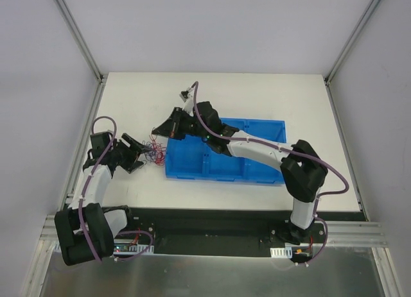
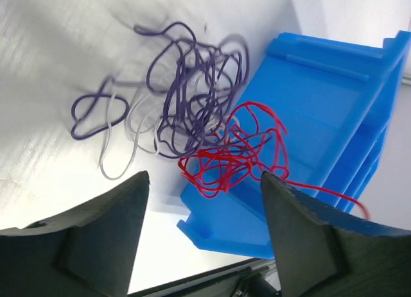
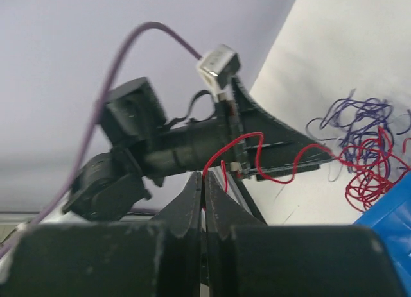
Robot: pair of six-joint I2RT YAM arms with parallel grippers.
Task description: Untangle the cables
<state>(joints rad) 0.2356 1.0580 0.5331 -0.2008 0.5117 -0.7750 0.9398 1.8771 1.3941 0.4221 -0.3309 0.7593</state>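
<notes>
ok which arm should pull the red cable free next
Right, probably: the right gripper is shut on the red cable, while the left gripper is open before the clump, holding nothing.

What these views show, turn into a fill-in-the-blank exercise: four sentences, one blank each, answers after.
1. The jaws of the left gripper stand ____.
2. The right gripper is shut on a thin strand whose colour is ____.
3. The cables bunch beside a tray coloured ____.
4. Besides red and white, some of them are ____.
Missing words: open; red; blue; purple.
</notes>
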